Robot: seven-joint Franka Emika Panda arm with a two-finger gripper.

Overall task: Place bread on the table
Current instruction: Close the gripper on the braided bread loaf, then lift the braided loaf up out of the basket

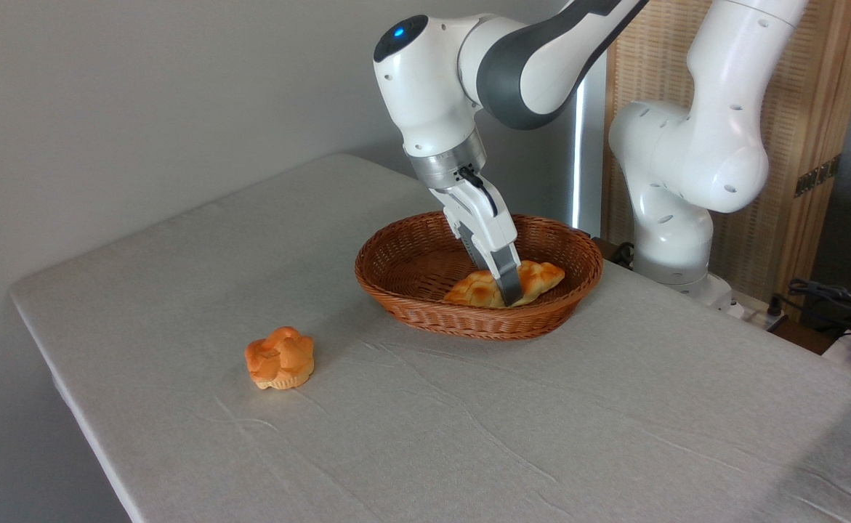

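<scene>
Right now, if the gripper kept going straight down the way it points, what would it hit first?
The bread: the gripper is already at its middle inside the wicker basket. Whether it touches yet is unclear.

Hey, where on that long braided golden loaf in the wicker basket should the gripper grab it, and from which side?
Probably the middle of the braided golden loaf, across its narrow width, from above. It lies flat and low in the brown wicker basket, whose walls block side approaches. The gripper is already down there.

Golden braided bread (538, 277) lying in basket (410, 290) on grey-beige table (469, 407).
</scene>
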